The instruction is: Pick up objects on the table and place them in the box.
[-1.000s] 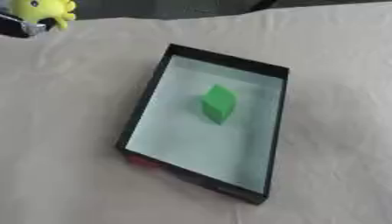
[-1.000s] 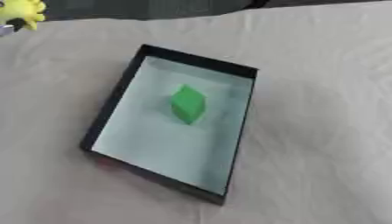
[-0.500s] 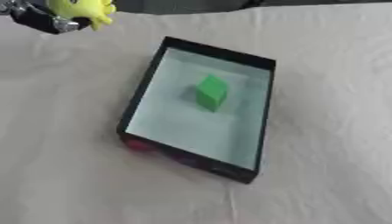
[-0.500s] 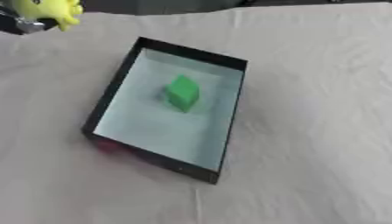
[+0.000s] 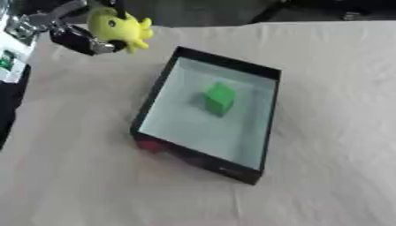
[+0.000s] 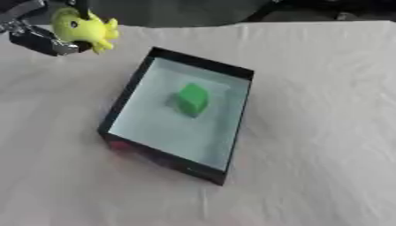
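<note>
Left eye view has the action up in the far left corner: the left hand comes in there, black with silver joints, its fingers curled round a yellow plush toy and carrying it clear above the counter. The toy sits between the hand's fingertips, its little limbs sticking out toward the box. It looks soft and light, the sort of thing that squashes under the fingers and won't slip or break. The round body is the place to hold it, since a limb would likely just flop. That is where the hand appears to have it.

Moving outward, the box lies near, to the right and below the hand: a shallow black-walled tray with a pale floor, set askew on the cloth-covered counter. A green block already rests inside, toward the far half, rigid and blocky by the look of it. A red patch shows on the outside of the box's near-left wall. The right hand shows in neither view.

The toy is not yet over the box.
</note>
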Action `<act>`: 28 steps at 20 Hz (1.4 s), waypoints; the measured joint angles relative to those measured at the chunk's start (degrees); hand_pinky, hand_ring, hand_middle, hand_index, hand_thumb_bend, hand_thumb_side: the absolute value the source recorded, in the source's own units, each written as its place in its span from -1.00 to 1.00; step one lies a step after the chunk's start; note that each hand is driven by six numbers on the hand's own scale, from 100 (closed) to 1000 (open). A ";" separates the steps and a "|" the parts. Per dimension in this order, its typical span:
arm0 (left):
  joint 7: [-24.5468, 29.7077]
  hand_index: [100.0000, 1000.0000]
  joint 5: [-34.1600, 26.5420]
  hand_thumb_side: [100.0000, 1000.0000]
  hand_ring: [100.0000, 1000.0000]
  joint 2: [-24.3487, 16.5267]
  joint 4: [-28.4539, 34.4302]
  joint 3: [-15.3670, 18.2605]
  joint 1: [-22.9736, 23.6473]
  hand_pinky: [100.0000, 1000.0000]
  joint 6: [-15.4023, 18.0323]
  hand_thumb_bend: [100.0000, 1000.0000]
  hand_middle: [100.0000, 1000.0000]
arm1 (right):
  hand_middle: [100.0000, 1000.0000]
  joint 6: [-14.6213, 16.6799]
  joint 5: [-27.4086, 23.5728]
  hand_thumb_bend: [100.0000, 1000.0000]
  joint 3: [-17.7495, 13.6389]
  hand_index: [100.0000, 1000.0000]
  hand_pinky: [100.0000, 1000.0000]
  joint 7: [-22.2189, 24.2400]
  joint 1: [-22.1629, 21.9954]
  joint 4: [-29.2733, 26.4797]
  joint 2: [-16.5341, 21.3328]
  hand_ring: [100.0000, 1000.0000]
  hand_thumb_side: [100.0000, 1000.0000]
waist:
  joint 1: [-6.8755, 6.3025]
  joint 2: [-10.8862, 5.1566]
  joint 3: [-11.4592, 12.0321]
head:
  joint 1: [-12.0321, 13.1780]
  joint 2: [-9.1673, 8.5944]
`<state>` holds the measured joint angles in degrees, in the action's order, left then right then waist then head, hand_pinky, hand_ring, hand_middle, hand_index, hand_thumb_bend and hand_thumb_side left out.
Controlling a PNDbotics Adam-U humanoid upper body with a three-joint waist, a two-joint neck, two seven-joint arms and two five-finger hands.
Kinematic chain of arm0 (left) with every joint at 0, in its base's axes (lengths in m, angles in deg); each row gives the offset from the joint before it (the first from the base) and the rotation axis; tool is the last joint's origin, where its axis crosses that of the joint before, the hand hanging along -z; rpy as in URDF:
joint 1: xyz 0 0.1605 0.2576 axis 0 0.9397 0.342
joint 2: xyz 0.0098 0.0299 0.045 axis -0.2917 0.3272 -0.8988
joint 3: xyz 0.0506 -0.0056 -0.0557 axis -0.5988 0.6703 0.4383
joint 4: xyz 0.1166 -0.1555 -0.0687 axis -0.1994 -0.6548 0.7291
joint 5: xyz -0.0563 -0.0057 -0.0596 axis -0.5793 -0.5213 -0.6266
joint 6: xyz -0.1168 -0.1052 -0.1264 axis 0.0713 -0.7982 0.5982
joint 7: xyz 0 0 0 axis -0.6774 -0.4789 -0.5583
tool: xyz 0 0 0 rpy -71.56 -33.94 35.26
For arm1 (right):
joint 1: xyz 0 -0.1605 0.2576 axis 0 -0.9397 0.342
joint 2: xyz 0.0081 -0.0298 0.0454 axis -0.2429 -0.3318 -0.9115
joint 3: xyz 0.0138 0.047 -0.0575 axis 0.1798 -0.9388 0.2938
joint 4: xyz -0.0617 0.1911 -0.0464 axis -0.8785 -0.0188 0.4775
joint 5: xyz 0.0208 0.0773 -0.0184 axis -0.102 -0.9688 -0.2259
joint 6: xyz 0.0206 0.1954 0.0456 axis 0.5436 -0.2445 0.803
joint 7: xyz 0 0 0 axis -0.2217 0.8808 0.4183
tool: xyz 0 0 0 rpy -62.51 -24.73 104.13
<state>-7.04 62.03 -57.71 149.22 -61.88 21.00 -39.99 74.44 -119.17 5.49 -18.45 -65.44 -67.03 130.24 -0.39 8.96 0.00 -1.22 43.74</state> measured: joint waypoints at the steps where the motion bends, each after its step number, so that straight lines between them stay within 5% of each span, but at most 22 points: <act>1: 0.27 0.04 -0.37 -1.00 -0.13 0.35 0.56 -0.28 0.36 -0.12 0.00 -0.40 -0.05 | 0.93 0.05 0.02 -1.00 -0.06 0.71 1.00 -0.04 -0.12 0.07 0.17 0.88 -0.02 | -0.12 0.00 0.07 | -0.45 0.00; 14: 4.24 0.00 -0.99 -1.00 -0.15 7.88 5.54 -1.17 2.82 -0.18 -1.96 -0.49 -0.08 | 0.92 0.40 1.52 -1.00 0.25 0.70 1.00 0.14 -0.95 0.30 1.59 0.88 -0.02 | -0.05 0.43 -1.20 | -3.74 0.27; 20: 5.45 0.04 1.67 -1.00 -0.14 11.58 2.13 -0.94 3.71 -0.16 -2.65 -0.51 -0.05 | 0.92 0.58 2.54 -1.00 1.58 0.70 1.00 0.72 0.38 0.27 3.34 0.88 -0.04 | 0.39 1.44 -3.20 | -3.96 0.39; 28: 0.58 0.16 6.61 -1.00 -0.12 16.06 -3.86 0.50 3.73 -0.10 -4.02 -0.54 0.04 | 0.92 0.03 2.88 -1.00 3.21 0.70 1.00 1.74 2.64 0.27 3.66 0.88 0.00 | 0.67 2.77 -4.44 | -3.63 0.40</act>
<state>-6.46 68.64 -41.65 145.36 -61.38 24.73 -44.01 74.48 -116.30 8.70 -16.71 -62.80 -66.75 133.90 0.28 11.74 -4.44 -4.85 44.14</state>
